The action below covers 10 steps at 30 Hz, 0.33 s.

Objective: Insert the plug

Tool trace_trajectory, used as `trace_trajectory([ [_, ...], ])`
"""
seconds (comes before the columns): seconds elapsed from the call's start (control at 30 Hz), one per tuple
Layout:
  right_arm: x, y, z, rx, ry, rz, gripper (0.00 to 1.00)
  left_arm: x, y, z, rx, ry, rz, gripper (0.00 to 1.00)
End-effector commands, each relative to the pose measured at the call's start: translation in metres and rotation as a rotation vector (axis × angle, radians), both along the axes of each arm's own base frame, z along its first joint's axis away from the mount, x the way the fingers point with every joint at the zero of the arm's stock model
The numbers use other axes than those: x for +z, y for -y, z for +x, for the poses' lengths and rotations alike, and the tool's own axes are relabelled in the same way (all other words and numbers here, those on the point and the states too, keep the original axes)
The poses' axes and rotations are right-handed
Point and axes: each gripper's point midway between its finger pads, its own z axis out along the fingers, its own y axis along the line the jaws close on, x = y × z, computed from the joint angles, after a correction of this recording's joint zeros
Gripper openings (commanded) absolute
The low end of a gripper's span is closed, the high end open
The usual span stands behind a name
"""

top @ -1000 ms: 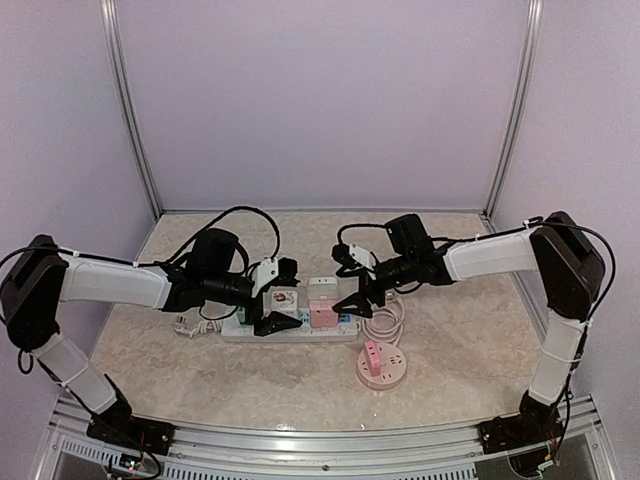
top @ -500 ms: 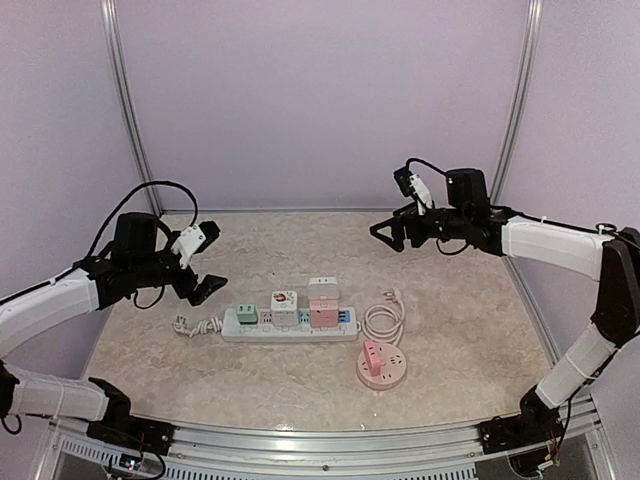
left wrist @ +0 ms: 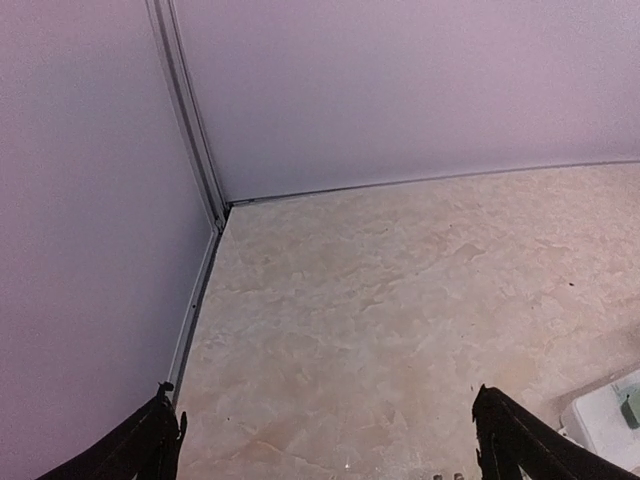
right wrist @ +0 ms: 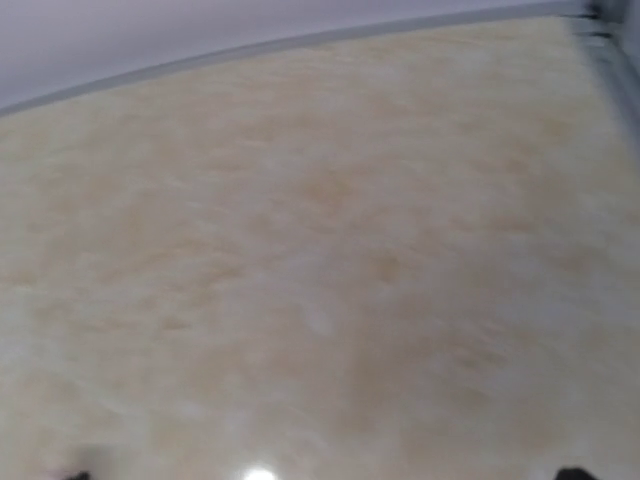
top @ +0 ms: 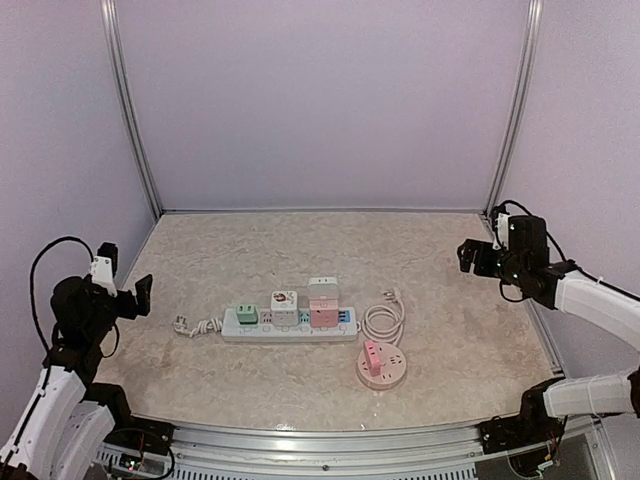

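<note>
Both my arms have retracted to the sides of the counter [top: 250, 250] within the last second. Left pincer [top: 135, 295] and right pincer [top: 470, 257]: jaws apart, holding nothing. Beyond the round socket [top: 382, 365], the white plug [top: 284, 303] and pink plug [top: 322, 300] stand seated in the power strip [top: 290, 328]. Insertion judged complete.

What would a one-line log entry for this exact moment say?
left gripper open, empty, far left | right gripper open, empty, far right | power strip centre, adapters seated, untouched
</note>
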Motion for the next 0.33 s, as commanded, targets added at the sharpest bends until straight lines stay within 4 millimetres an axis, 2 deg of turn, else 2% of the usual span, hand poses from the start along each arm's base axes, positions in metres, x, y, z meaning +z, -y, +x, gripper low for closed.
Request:
trace_trajectory([
  [0.0, -0.004, 0.041, -0.029, -0.168, 0.074, -0.077, 1.00, 0.027, -0.013, -0.002, 0.048, 0.129, -0.049, 0.99],
  [0.1, -0.002, 0.052, -0.045, -0.216, 0.167, -0.057, 1.00, 0.023, -0.013, -0.003, 0.041, 0.130, -0.061, 0.99],
  [0.2, -0.002, 0.060, -0.058, -0.259, 0.243, -0.024, 1.00, 0.014, -0.005, -0.003, -0.007, 0.111, -0.070, 0.99],
  [0.3, -0.007, 0.069, -0.068, -0.295, 0.248, -0.045, 0.99, 0.008, 0.003, -0.004, -0.052, 0.097, -0.072, 0.99],
])
